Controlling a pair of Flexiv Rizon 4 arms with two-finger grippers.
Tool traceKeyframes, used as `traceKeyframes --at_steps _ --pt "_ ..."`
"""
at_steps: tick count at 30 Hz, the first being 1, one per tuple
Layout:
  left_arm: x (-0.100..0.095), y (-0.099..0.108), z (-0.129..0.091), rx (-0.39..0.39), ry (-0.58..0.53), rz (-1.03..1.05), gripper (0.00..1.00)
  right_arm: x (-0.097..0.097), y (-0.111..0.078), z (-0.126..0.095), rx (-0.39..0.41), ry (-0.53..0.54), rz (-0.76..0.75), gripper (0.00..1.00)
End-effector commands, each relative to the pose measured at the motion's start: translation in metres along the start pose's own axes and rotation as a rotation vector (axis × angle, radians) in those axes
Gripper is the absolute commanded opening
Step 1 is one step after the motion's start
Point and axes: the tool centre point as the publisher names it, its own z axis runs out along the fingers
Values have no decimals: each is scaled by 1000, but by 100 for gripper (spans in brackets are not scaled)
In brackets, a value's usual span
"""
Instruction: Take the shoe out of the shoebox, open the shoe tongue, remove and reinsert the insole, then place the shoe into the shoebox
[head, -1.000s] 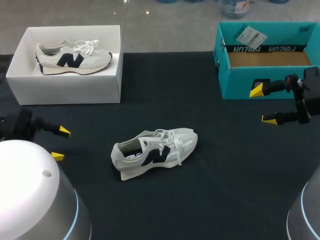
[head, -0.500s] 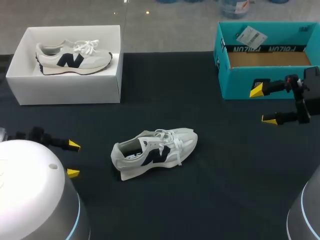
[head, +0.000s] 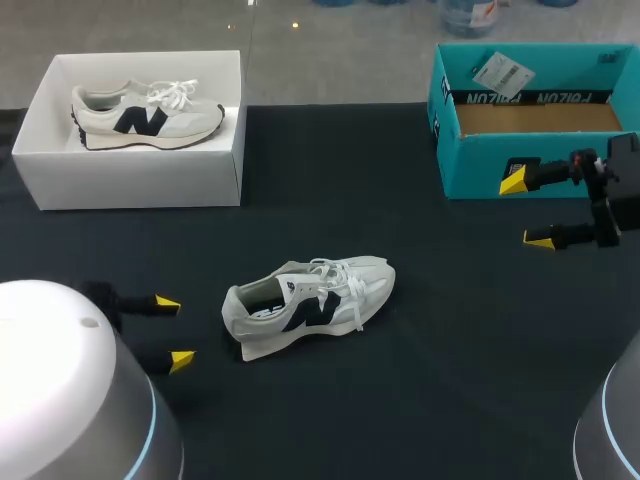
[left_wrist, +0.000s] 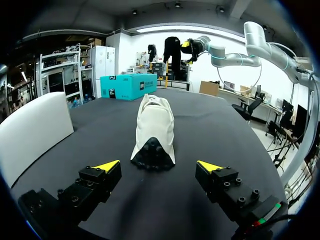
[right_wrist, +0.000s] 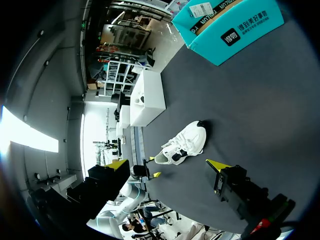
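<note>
A white sneaker with a dark logo (head: 308, 305) stands on its sole on the black table, heel toward my left arm. My left gripper (head: 174, 331) stands open just left of its heel; in the left wrist view the sneaker (left_wrist: 153, 131) lies ahead of the left gripper (left_wrist: 159, 166), heel first, not touched. A second white sneaker (head: 145, 113) rests inside the white shoebox (head: 135, 178) at the back left. My right gripper (head: 527, 209) hangs open at the far right, in front of the teal box (head: 480, 165). From the right wrist the sneaker (right_wrist: 184, 145) shows far ahead of the right gripper (right_wrist: 165, 163).
The teal cardboard box (right_wrist: 227, 30) stands open at the back right with a paper tag on its rim. The white shoebox (right_wrist: 149, 97) sits at the back left corner. Black tabletop (head: 430, 380) stretches between the sneaker and my right arm.
My left gripper has moved right and toward the front, closing in on the sneaker's heel. The right arm and the sneaker have not moved.
</note>
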Motion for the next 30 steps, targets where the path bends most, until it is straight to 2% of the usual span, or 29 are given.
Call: traceKeyframes --at_steps 1,19,30 --pt "1 2 20 0 -87 -24 100 0 -1 0 -2 -4 2 100" --pt "-4 5 70 -11 -31 14 100 0 -1 0 -2 -4 2 100" --pt "-12 7 87 5 -32 -26 100 0 -1 0 -2 -4 2 100"
